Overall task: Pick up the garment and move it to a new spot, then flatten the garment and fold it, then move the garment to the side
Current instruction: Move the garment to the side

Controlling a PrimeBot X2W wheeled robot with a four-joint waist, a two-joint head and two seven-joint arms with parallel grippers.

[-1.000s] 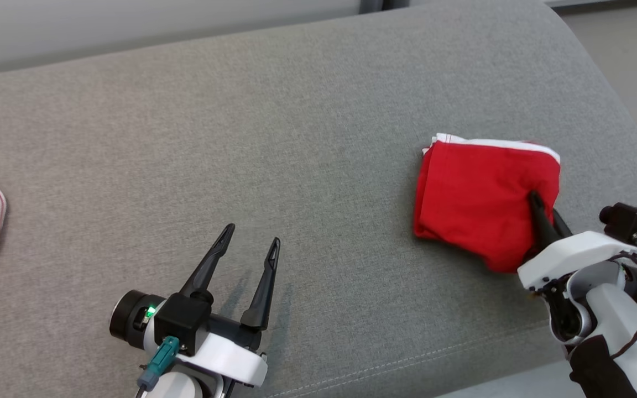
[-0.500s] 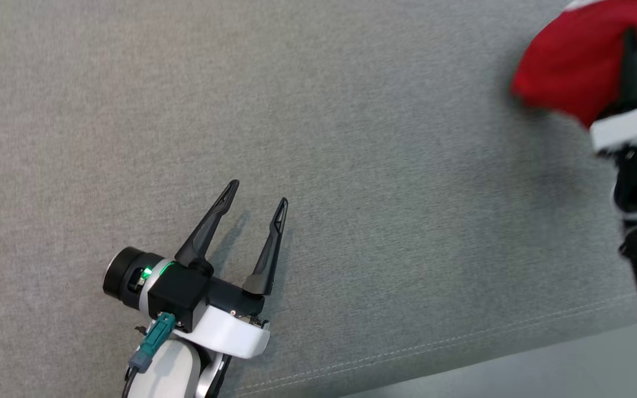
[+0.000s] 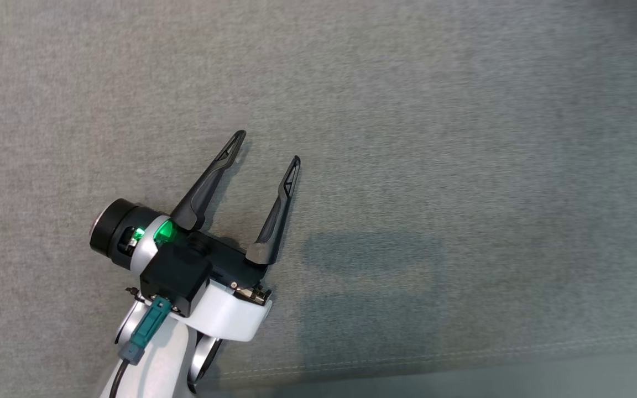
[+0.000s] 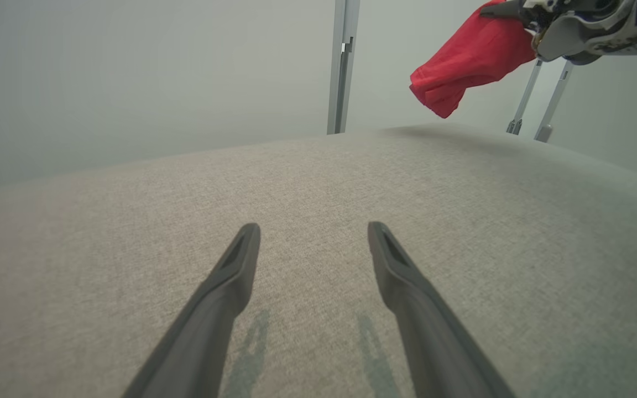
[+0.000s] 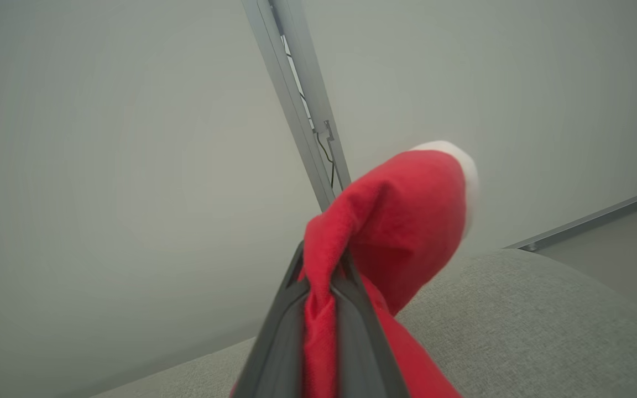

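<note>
Garment (image 5: 401, 221), bunched red cloth, clamped by right end effector (image 5: 321, 260), left end effector (image 3: 267, 147) wide

The left hand (image 3: 267, 147) had two long, dark, tapering fingers (image 3: 208, 179) with slotted tips. They were mounted on a black block (image 3: 177, 275) over a white shell (image 3: 224, 323). A green light (image 3: 162, 232) glowed beside a black cylinder (image 3: 109, 225). A teal connector (image 3: 144, 327) carried a dark cable (image 3: 115, 384). The right hand (image 5: 323, 271) had matching dark grey fingers.
</note>
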